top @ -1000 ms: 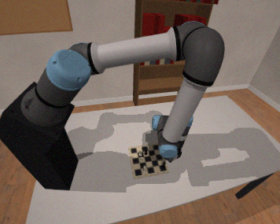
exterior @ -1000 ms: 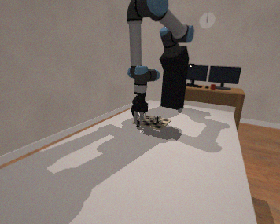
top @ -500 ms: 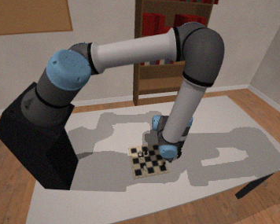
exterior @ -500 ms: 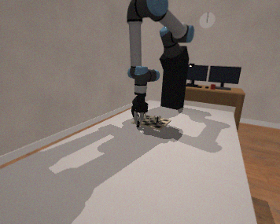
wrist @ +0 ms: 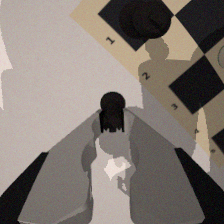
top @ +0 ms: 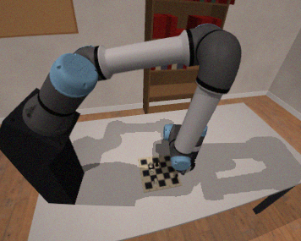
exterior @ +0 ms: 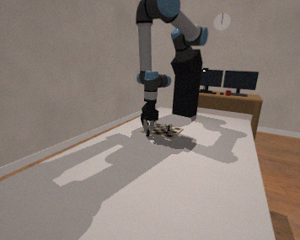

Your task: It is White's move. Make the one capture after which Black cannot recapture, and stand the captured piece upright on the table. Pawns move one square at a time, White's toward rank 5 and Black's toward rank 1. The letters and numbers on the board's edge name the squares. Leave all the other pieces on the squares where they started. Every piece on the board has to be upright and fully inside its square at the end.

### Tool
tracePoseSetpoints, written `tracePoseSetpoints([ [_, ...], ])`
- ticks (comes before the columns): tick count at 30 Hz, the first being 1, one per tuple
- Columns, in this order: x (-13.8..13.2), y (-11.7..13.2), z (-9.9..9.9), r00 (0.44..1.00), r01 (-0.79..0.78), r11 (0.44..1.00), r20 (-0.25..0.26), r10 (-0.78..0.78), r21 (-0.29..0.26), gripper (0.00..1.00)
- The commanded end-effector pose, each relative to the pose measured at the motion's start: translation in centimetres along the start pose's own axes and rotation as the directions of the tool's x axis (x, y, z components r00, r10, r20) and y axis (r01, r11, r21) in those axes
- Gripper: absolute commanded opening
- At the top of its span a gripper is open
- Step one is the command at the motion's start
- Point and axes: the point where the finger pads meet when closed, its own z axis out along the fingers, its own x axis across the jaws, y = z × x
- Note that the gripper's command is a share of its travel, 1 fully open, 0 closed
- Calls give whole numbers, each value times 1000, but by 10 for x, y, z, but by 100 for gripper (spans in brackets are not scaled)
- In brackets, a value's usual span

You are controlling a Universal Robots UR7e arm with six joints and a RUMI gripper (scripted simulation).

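Gripper state: the gripper (top: 183, 172) (exterior: 148, 129) (wrist: 112, 111) was nearly closed, its fingertips brought together around a small black piece (exterior: 147, 133) (wrist: 112, 111).
Black piece, position: held outside the board (top: 163, 188) (exterior: 180, 130) (wrist: 90, 21), just beside its numbered edge, at the right in the top view. Contact with the table (top: 108, 221) (exterior: 179, 194) (wrist: 45, 75) could not be confirmed.
Black piece, purpose: judged to be the captured piece, taken off so that its square could be given to the White capturer.
Grip: the piece was pinched between the tips with its round head exposed, presumably so that it could be stood upright on release.
Dark piece on board: another dark piece (top: 176, 176) (wrist: 145, 19) was left near the corner by the numeral 1; clearance from it was judged necessary.
Pale piece on board: a pale piece (top: 155, 181) was seen at the near side; whether it was the capturer could not be told.
Edge markings: 1, 2 and 3 were legible in the wrist view; 4 and 5 were smaller and fainter.
Brand marks: none could be read.
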Motion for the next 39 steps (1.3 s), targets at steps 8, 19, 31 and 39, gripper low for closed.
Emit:
tracePoseSetpoints([
  [8,-2,2,0,1000,0,1000,3,0,-3,0],
  [19,-2,2,0,1000,0,1000,3,0,-3,9],
  [31,-2,2,0,1000,0,1000,3,0,-3,22],
  [39,-2,2,0,1000,0,1000,3,0,-3,22],
])
